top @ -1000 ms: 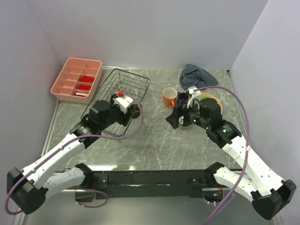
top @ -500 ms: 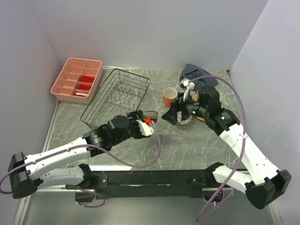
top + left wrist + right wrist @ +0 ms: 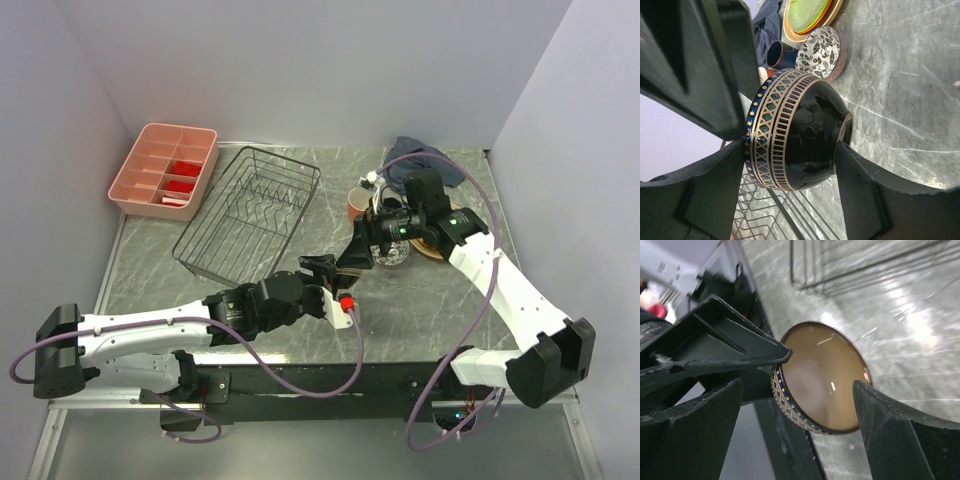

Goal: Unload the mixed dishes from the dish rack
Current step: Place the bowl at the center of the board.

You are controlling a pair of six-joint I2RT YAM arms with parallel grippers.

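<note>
My left claw (image 3: 320,270) grips the dark bowl (image 3: 795,125) — just carried from the rack (image 3: 250,215) to the middle of the worktop (image 3: 420,320). My right claw (image 3: 795,385) gapes wide; rack looks empty.

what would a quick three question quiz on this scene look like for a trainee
1. True or false: the dish rack holds a plate.
2. What is the left gripper shut on? A) a glass B) the dark brown bowl C) a spoon
3. Fill in: in the left wrist view, the dish resting on the large tan-yellow plate is the ____.

Key
1. False. No plate stands in it.
2. B
3. lime green plate
</note>
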